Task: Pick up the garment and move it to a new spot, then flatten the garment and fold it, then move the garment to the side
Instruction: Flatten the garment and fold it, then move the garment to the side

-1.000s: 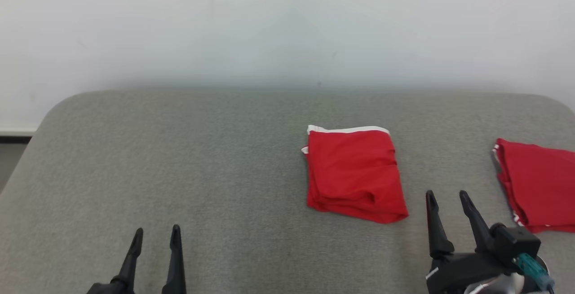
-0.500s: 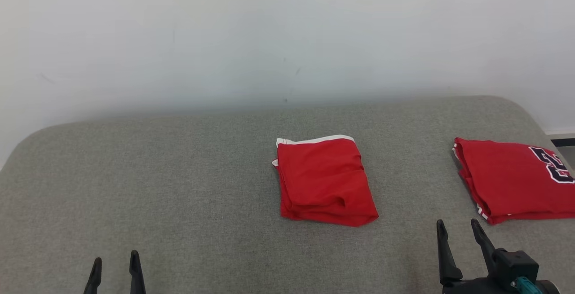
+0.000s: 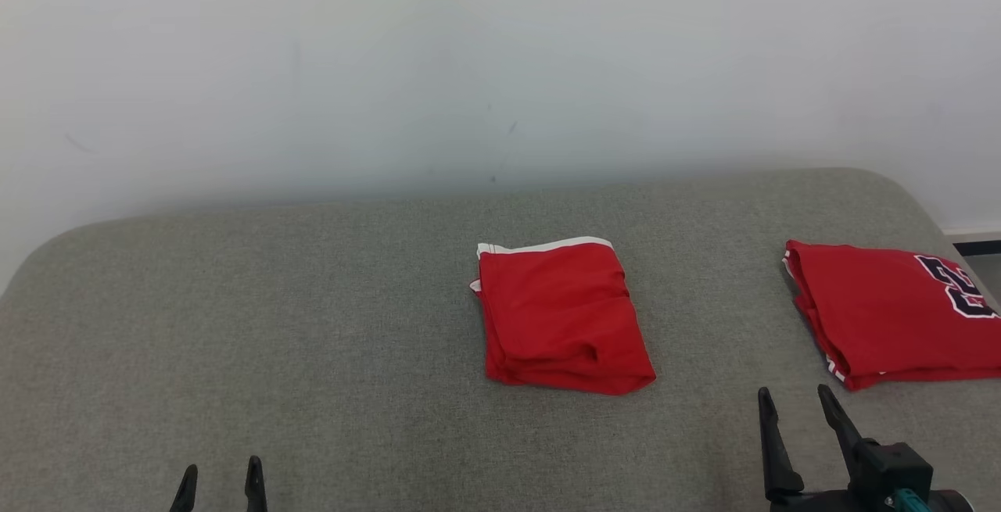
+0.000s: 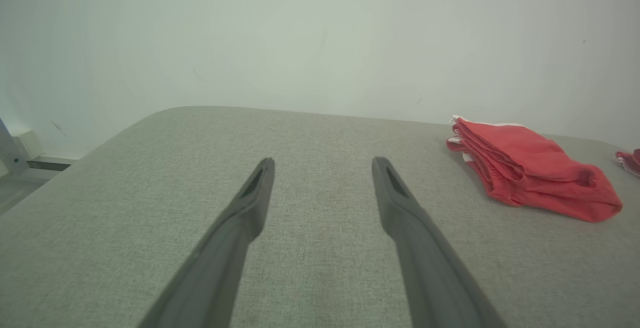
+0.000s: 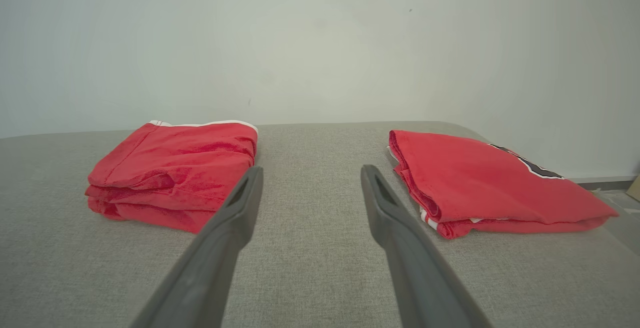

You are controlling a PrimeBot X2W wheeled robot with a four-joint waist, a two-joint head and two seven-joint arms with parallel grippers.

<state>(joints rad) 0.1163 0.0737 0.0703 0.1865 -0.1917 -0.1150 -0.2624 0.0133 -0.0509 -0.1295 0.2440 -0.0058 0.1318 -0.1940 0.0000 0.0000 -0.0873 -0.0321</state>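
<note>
Shorts (image 3: 561, 320), red and folded, lie mid-way across the grey padded surface (image 3: 297, 324), ahead-left of the right gripper (image 3: 794, 392) and well right of the left gripper (image 3: 221, 467), both spread open and empty, with a folded red jersey (image 3: 884, 309) farther right.

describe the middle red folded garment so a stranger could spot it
Start at the grey fabric surface against the white wall. Near its middle lies a folded red garment, squarish, with a white band along its far edge. Unlike the wider red jersey at the surface's right end, it carries no dark lettering.
</note>
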